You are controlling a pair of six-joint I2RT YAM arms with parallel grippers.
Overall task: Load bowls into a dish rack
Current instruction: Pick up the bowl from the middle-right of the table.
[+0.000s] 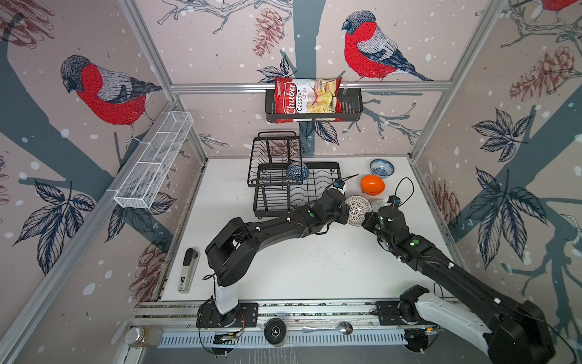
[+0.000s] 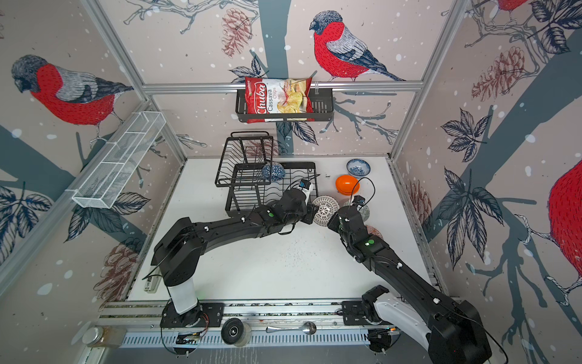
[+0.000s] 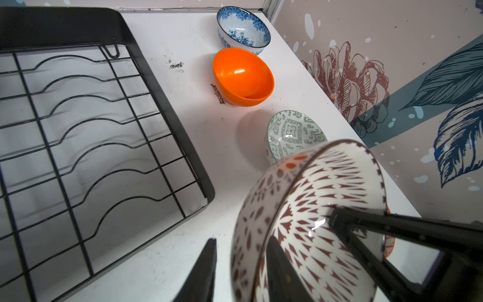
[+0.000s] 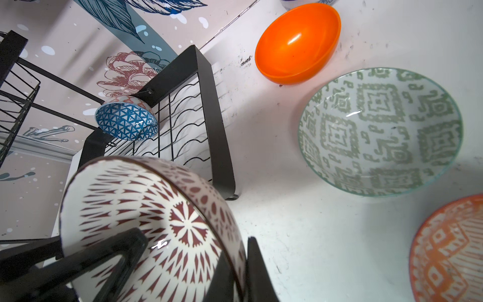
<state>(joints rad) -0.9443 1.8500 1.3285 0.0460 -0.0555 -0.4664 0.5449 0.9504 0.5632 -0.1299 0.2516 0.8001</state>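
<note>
A white bowl with a dark lattice pattern (image 1: 358, 209) (image 3: 313, 209) (image 4: 156, 209) hangs tilted above the table, right of the black wire dish rack (image 1: 299, 189) (image 3: 78, 130). My right gripper (image 4: 239, 251) is shut on its rim. My left gripper (image 3: 241, 243) straddles the opposite rim, one finger inside and the outer finger still apart from the wall. A blue triangle bowl (image 1: 297, 172) (image 4: 126, 123) leans in the rack. On the table stand the orange bowl (image 1: 372, 185), the blue-flowered bowl (image 1: 381, 167), the grey-green bowl (image 4: 379, 130) and the red-orange bowl (image 4: 449, 248).
A stapler (image 1: 188, 269) lies at the table's front left. A white mesh basket (image 1: 154, 160) hangs on the left wall. A black shelf basket with a chips bag (image 1: 307, 97) hangs on the back wall. A spoon (image 1: 327, 328) and a jar (image 1: 137, 337) sit on the front rail.
</note>
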